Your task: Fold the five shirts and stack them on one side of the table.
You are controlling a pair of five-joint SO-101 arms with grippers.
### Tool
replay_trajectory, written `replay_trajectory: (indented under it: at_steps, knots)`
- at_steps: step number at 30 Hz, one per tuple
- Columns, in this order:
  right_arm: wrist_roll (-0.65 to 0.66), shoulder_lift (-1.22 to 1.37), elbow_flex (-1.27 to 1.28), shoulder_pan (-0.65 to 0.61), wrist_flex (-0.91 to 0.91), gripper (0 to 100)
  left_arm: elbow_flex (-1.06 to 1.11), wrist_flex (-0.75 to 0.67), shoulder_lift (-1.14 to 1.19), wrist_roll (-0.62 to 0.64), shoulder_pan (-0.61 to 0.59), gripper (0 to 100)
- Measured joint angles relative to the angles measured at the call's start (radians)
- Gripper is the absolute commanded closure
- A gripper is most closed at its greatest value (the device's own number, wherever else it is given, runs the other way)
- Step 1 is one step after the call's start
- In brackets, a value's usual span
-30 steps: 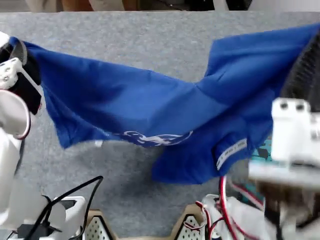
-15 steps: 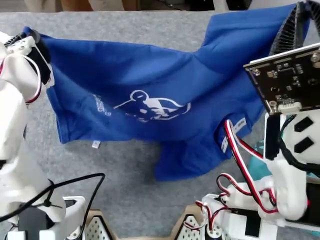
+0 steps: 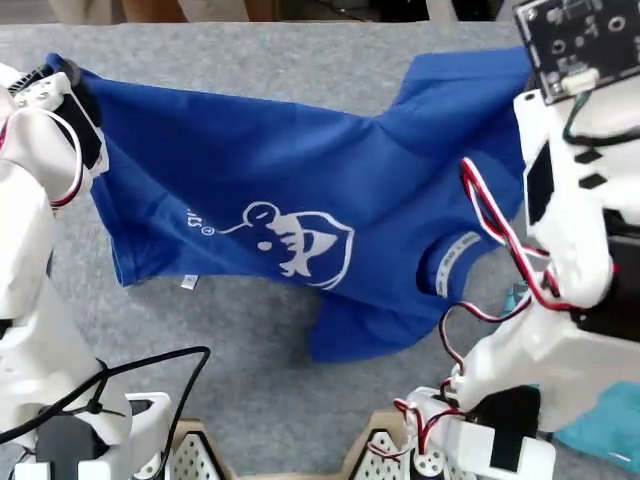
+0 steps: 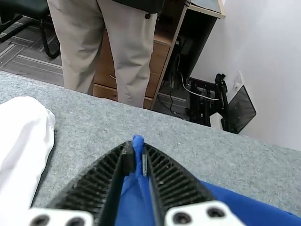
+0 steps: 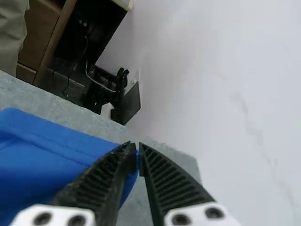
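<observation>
Blue fabric shirt with a white printed figure spreads print-up across the grey felt counter. Left fingers are closed on one of its far corners; right fingers are closed on its edge at the opposite side.

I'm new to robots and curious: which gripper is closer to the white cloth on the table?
Left. The left gripper, pinching a corner of the blue shirt, sits just beside the white cloth. The right gripper holds the shirt's opposite end, across the table.
</observation>
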Motion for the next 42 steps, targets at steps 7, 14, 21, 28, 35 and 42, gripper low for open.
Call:
replay_trajectory:
  at_steps: [7,14,21,28,35,42]
  knots:
    - [-0.011,-0.018,-0.094,0.003,0.006,99.4,0.0,0.014,0.0,0.0,0.0,98]
    - [-0.011,-0.104,-0.198,0.003,-0.064,99.4,0.0,0.066,-0.075,0.0,0.0,98]
    - [-0.012,-0.1,-0.206,-0.008,-0.276,99.4,-0.002,0.009,-0.207,0.0,0.0,98]
    - [0.011,-0.095,-0.206,-0.071,-0.436,99.4,-0.003,0.0,-0.25,0.0,0.0,98]
    - [0.209,-0.091,-0.206,-0.245,-0.54,99.4,-0.003,-0.017,-0.25,0.0,-0.003,98]
    - [0.321,-0.097,-0.186,-0.29,-0.695,99.4,-0.055,-0.077,-0.25,-0.009,-0.003,98]
